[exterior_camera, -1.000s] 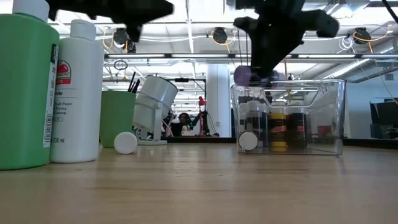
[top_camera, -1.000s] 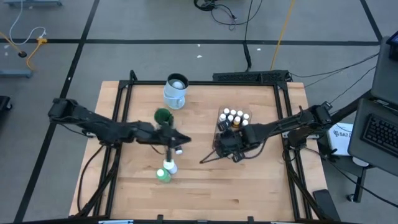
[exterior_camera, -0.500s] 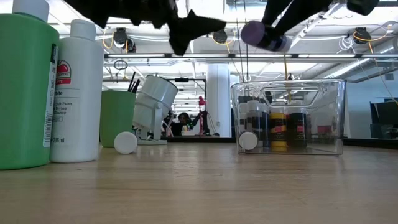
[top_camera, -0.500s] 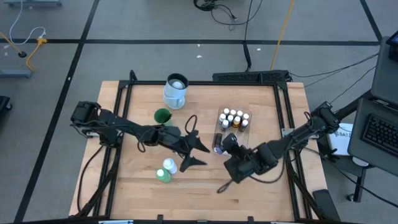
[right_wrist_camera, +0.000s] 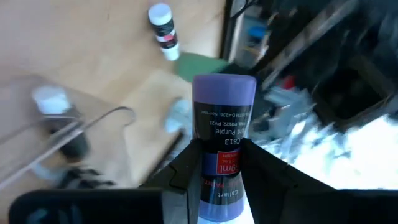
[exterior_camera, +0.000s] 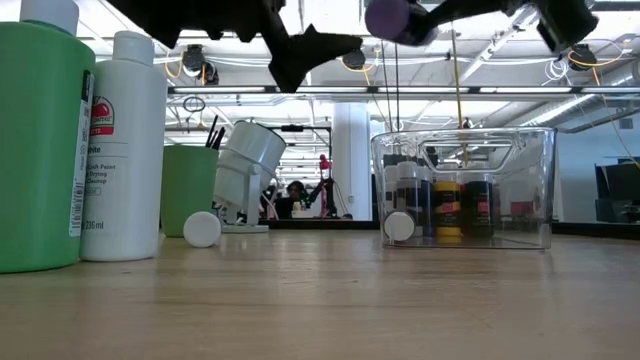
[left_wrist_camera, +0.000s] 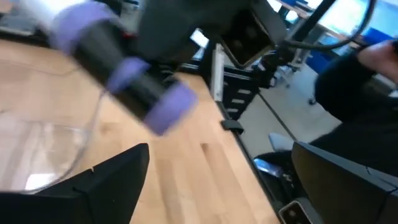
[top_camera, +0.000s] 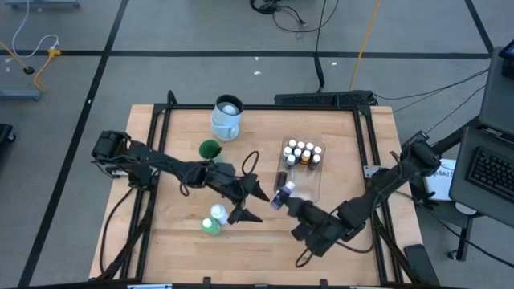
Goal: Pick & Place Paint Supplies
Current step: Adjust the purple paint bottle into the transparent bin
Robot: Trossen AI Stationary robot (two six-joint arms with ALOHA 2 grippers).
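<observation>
A small purple paint bottle (top_camera: 281, 194) hangs above the table's middle with my right gripper (top_camera: 283, 198) shut on it; the low view shows this bottle (exterior_camera: 392, 18) high up. My left gripper (top_camera: 261, 207) stands open just left of it. In the left wrist view the bottle (left_wrist_camera: 124, 74) hangs a little ahead of that gripper's spread fingers (left_wrist_camera: 112, 186), untouched. A clear tub (top_camera: 313, 189) right of centre holds several white-capped bottles (top_camera: 301, 152). My right gripper pinches the purple bottle's labelled middle (right_wrist_camera: 221, 165) between its two fingers (right_wrist_camera: 186, 171). It comes slanting from the table's near right. The bottle is lifted clear of the table, and its purple base end (right_wrist_camera: 224, 87) sticks out past the fingers toward my left gripper.
A white-and-blue mug (top_camera: 227, 116) stands at the far edge, with a green cup (top_camera: 210, 149) near it holding brushes (exterior_camera: 214, 132). A big green bottle (exterior_camera: 40, 140) and a white bottle (exterior_camera: 125, 150) stand near the front edge. A small bottle (right_wrist_camera: 163, 31) lies on the wood.
My left gripper has reached toward the table's right and opened wide, then slowed. My right gripper has swung from beside the tub toward the near edge and the left gripper. It rolled its wrist, turning the purple bottle, which stays clear of the table.
</observation>
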